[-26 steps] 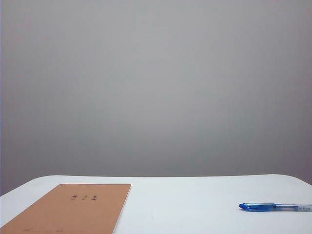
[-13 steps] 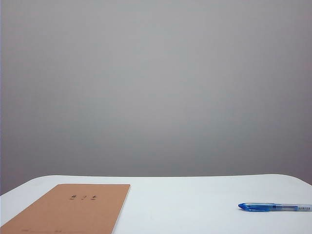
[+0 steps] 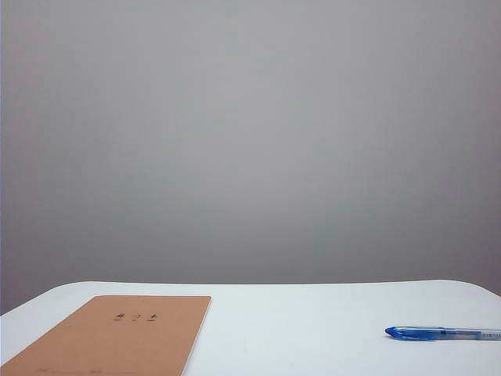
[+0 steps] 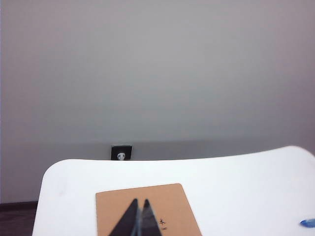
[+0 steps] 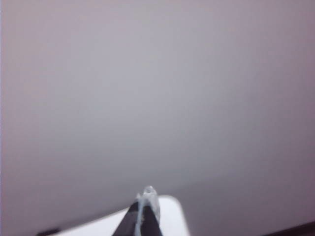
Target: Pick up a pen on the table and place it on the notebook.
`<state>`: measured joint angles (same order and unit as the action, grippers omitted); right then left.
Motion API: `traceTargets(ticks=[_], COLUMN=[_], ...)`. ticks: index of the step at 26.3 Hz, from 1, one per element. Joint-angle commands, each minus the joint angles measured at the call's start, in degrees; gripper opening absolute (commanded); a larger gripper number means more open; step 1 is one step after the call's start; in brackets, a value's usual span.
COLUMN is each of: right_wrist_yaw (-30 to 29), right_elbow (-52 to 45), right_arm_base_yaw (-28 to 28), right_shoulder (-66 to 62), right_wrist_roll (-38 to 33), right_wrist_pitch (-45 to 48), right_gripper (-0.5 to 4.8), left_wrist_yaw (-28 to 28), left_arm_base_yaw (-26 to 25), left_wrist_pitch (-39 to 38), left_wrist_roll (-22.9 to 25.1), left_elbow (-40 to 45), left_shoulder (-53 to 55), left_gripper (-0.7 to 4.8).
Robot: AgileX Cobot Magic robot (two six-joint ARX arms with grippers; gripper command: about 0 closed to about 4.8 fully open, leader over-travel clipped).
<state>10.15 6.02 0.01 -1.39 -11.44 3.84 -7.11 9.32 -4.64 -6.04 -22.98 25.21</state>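
nothing on the white table (image 3: 313, 321) has moved — blue pen (image 3: 442, 333) lies well apart from tan notebook (image 3: 117, 337). left gripper (image 4: 140, 209) is held up short of the notebook, closed and empty; right gripper (image 5: 146, 196) closed too.

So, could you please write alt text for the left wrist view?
The left claw, fingers pressed shut, is held up short of a tan notebook lying flat on a white table. The blue tip of a pen peeks in at the table's edge of view; a plain grey wall fills the background.

Between the earlier exterior pictures and now almost nothing changed: the pen (image 3: 442, 334) and the notebook (image 3: 117, 337) shifted only a hair, and my fingers never entered that view.
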Motion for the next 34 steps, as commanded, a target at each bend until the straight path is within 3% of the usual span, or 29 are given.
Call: traceTargets(ticks=[1,9,12,19,22,28,34], right_wrist_yaw=[2.03,2.91,-0.22,-17.31,-25.77,-43.23,-52.65], right_elbow=[4.55,20.28,30.34,46.27,50.86,59.84,65.92], right_arm_base_yaw=[-0.07,-0.07,-0.81,-7.89,-10.23,-15.12,-16.22], right_shoulder=[-4.46,-26.97,-40.28,-62.64,-69.29,-84.13,-95.19], right_wrist_roll=[2.89,14.69,19.65,21.51,21.55,22.75,35.34], right_wrist_pitch=[1.2,0.46,0.35,-2.97,-4.04,-4.07,-6.51], right_gripper=[-0.06,-0.06,-0.06,-0.05,-0.05,-0.05,-0.05], left_wrist_yaw=[-0.87,-4.31,-4.28,-3.78,0.17,2.19,2.45], left_arm_base_yaw=[-0.07,-0.04,-0.02,0.52,1.73,7.85,14.01], left_wrist_pitch=[0.76,-6.29,-7.67,-8.02,-8.02,-7.96,-7.91], left_wrist_roll=[4.02,10.64,10.8,11.8,11.78,11.08,10.12], left_elbow=[-4.5,-19.23,-24.7,-30.16,-31.17,-33.2,-36.28], left_shoulder=[6.25,22.27,27.17,32.72,34.58,40.7,46.9], left_gripper=[-0.05,-0.05,-0.05,-0.05,-0.05,-0.05,-0.05])
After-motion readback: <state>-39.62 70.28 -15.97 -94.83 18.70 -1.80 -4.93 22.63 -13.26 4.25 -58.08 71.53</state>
